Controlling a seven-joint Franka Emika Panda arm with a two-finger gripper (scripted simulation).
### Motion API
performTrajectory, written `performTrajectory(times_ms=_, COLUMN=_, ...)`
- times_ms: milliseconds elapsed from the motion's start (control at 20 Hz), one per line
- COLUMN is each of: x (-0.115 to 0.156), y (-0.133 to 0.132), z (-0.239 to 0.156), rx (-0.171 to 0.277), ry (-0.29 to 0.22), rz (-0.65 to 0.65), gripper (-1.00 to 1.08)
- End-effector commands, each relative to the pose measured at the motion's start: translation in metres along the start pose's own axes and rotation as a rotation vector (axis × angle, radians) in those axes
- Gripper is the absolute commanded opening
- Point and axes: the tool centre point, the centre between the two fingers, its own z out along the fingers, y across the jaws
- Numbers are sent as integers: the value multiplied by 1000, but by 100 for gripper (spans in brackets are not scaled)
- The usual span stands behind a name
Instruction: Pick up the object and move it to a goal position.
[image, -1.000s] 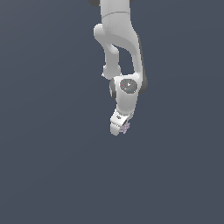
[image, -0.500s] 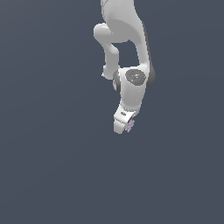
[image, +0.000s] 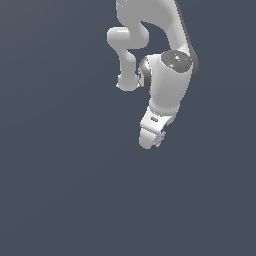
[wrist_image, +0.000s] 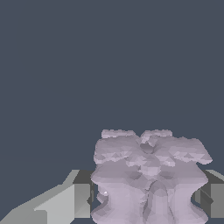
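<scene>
The object (image: 159, 139) is a tiny pale lilac-pink knobbly clump. In the exterior view it peeks out at the tip of my white gripper (image: 152, 140), which hangs from the arm above. In the wrist view the clump (wrist_image: 148, 175) fills the space between my two grey fingers (wrist_image: 74, 199), which press on it from both sides. My gripper is shut on the object and holds it in the air over the flat dark grey surface (image: 65, 190).
The white arm (image: 150, 45) reaches down from the top of the exterior view. Only the plain dark grey surface shows around it.
The arm has moved toward the exterior view's right and slightly up, carrying the clump with it. The wrist has turned, so its round top cap now faces the camera less.
</scene>
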Motion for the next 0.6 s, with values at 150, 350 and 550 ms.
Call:
performTrajectory(times_ms=150, x=23, y=7, z=-50, rx=1, ry=-1, rz=0, gripper=-100)
performTrajectory(times_ms=350, x=36, y=12, z=-76, rx=1, ry=-1, rz=1, gripper=-100)
performTrajectory(times_ms=550, x=45, y=16, z=-94, rx=1, ry=-1, rz=1, gripper=-100)
